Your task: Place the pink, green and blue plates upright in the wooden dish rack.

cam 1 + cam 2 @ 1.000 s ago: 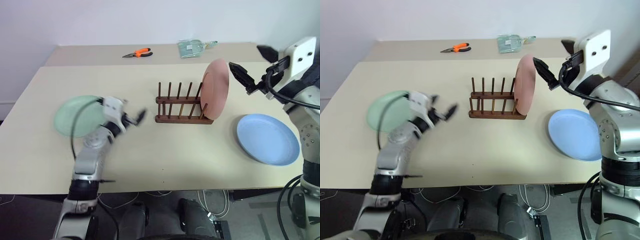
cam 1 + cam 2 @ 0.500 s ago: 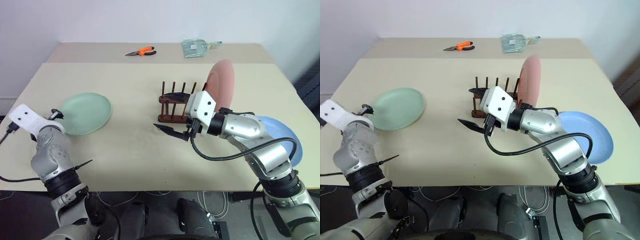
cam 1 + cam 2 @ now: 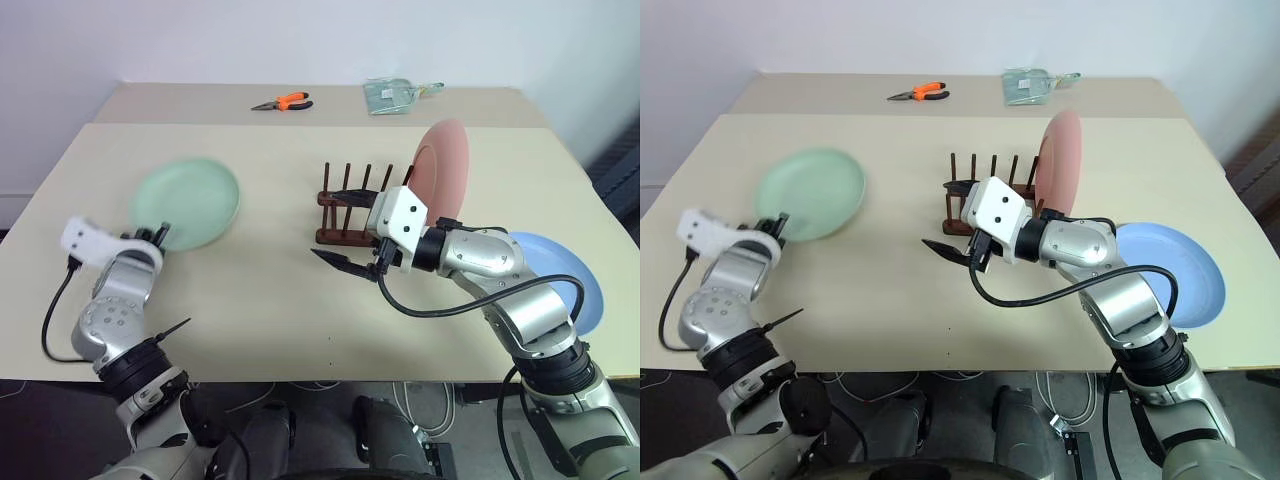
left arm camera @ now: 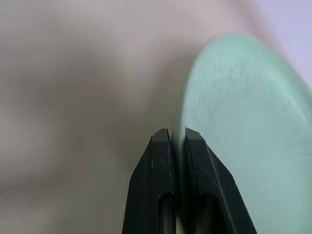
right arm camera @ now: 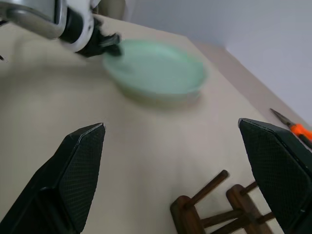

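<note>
My left gripper (image 3: 155, 237) is shut on the near rim of the pale green plate (image 3: 187, 203), which sits at the left of the table and looks slightly lifted. In the left wrist view the gripper (image 4: 174, 134) pinches the green plate's (image 4: 243, 122) edge. The pink plate (image 3: 440, 180) stands upright at the right end of the wooden dish rack (image 3: 345, 212). The blue plate (image 3: 570, 290) lies flat at the right, partly behind my right arm. My right gripper (image 3: 340, 228) hangs open in front of the rack's left end with nothing between its fingers.
Orange-handled pliers (image 3: 278, 103) and a clear plastic bag (image 3: 395, 95) lie on the far table strip. The rack's left slots hold nothing. The table's near edge (image 3: 330, 378) runs close in front of both arms.
My left gripper has shut on the green plate's rim, and the plate has shifted right and away. My right arm swung from beside the pink plate to the rack's front, then stayed.
</note>
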`<state>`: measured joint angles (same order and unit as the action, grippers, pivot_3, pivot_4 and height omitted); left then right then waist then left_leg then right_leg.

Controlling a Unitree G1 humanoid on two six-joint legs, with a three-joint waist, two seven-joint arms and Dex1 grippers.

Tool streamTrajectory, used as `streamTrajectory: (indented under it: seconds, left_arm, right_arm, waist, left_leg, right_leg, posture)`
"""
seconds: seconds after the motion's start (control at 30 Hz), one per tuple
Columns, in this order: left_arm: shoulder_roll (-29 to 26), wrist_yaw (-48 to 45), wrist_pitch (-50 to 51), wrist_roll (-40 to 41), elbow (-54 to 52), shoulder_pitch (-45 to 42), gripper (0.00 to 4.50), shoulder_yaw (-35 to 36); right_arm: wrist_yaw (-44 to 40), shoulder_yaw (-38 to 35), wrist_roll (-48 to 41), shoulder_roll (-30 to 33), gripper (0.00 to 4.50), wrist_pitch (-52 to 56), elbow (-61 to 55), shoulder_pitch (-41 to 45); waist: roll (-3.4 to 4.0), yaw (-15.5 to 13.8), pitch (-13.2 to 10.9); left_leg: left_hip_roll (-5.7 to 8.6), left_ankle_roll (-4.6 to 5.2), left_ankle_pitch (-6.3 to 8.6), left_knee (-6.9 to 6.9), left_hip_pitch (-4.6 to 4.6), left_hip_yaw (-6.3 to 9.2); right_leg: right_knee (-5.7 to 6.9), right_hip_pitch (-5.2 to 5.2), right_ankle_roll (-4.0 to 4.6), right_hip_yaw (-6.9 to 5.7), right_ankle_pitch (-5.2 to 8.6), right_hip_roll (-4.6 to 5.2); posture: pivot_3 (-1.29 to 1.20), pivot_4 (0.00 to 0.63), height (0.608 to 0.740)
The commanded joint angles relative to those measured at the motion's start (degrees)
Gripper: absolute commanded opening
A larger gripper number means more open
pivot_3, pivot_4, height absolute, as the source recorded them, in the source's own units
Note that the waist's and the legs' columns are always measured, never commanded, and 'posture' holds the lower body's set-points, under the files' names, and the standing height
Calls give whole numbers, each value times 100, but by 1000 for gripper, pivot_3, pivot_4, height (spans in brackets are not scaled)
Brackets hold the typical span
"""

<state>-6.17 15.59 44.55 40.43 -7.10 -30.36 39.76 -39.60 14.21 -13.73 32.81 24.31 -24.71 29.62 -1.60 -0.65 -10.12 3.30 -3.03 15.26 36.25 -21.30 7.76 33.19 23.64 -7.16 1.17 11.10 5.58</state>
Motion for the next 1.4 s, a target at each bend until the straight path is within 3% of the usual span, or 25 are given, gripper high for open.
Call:
streamTrajectory:
  seconds: [0.03, 0.23, 0.4, 0.5, 0.63, 0.67, 0.73, 0.8, 0.87, 0.93, 1.03, 1.1, 1.27, 1.4]
  left_arm:
    - [-306, -755, -429, -163, -722, -319, 36, -972]
    - [-479, -1164, -422, -396, -1142, -660, 36, -2128]
    - [-418, -1273, -262, -318, -1489, -839, 36, -2679]
    - [-333, -1167, -158, -221, -1553, -842, 0, -2698]
    - [-291, -1140, -124, -165, -1546, -785, 0, -2628]
    - [-248, -1112, -138, -88, -1515, -784, 724, -2538]
    - [-53, -948, -229, 282, -1429, -876, 1621, -2165]
    - [128, -779, -377, 645, -1362, -1017, 2558, -1809]
    - [180, -397, -865, 835, -1073, -1310, 3626, -1167]
    - [-179, -423, -1235, 430, -808, -1317, 3626, -978]
    - [-1213, -1441, -1604, -821, -694, -509, 3626, -1967]
    - [-1615, -2077, -1826, -1280, -714, 63, 3626, -2634]
    - [-1794, -3633, -2132, -1339, -1077, 1409, 3626, -3772]
    - [-1788, -4317, -2070, -1259, -1320, 1960, 3626, -4219]
  right_arm:
    - [128, 74, 631, -9, 4500, -519, -30, 417]
    - [373, 619, 2214, 5, 4500, -1848, 1054, 1150]
    - [721, 872, 3162, -67, 4500, -2688, 1871, 1354]
    - [757, 841, 3328, -131, 3526, -2810, 2033, 1295]
    - [785, 791, 3511, -160, 1580, -2888, 2071, 1212]
    - [802, 766, 3536, -166, 1080, -2899, 2066, 1192]
    - [861, 703, 3595, -179, 11, -2917, 2033, 1142]
    - [905, 643, 3619, -196, 0, -2941, 2010, 1100]
    - [1031, 378, 3338, -337, 0, -2852, 1813, 947]
    - [1006, -55, 2727, -597, 0, -2495, 1429, 748]
    - [890, -817, 1302, -1175, 0, -1308, 654, 422]
    - [981, -1270, 436, -1525, 0, -473, 219, 257]
    - [1834, -2270, -1286, -2395, 0, 1208, -366, 108]
    - [2456, -2682, -2001, -2719, 0, 1839, -457, 134]
  waist:
    - [0, 6, -1]
    - [1, 64, 0]
    - [0, 104, -1]
    - [1, 128, -2]
    - [1, 150, -2]
    - [1, 146, -2]
    - [1, 136, -2]
    - [-1, 128, -3]
    - [-3, 116, -4]
    - [-2, 130, -4]
    - [6, 171, -2]
    - [7, 137, -1]
    - [8, 95, -2]
    - [23, 141, -10]
  left_leg:
    - [0, 0, 0, -1, -2, 0]
    - [-3, -4, -2, -10, 2, -9]
    - [-3, -4, -3, -9, -3, -8]
    - [-3, -4, -3, -10, -4, -8]
    - [-4, -5, -3, -12, -1, -8]
    - [-5, -5, -3, -12, -1, -8]
    - [-4, -5, -3, -10, -2, -8]
    - [-4, -5, -3, -9, -4, -8]
    - [-4, -5, -4, -7, -5, -6]
    - [-4, -7, -5, -8, -4, -4]
    - [-8, -8, -5, -20, 3, -12]
    - [-9, -7, -5, -22, 4, -12]
    - [-4, -3, -3, -12, -6, -6]
    - [-11, -3, -3, -21, -7, -9]
  right_leg:
    - [0, 4, 1, 0, 0, 0]
    - [2, 10, 4, 4, -3, 0]
    - [1, 12, 4, 4, -3, 0]
    - [0, 13, 4, 8, -4, -1]
    - [4, 16, 4, 8, -4, -3]
    - [5, 16, 4, 8, -4, -3]
    - [4, 15, 4, 9, -4, -3]
    - [3, 15, 4, 9, -4, -3]
    - [3, 15, 5, 9, -4, -3]
    - [1, 14, 6, 8, -5, -3]
    - [4, 19, 7, 18, -5, -10]
    - [8, 20, 8, 22, -5, -12]
    - [1, 17, 35, 21, 2, -8]
    - [11, 35, 40, 21, 1, -9]
  posture:
    - [0, 150, 740]
    - [0, 150, 740]
    - [0, 150, 740]
    - [0, 150, 740]
    - [0, 150, 740]
    - [0, 150, 740]
    - [0, 150, 740]
    - [0, 150, 740]
    - [0, 150, 740]
    - [0, 150, 740]
    - [0, 150, 740]
    - [0, 150, 740]
    - [0, 150, 740]
    - [0, 150, 740]
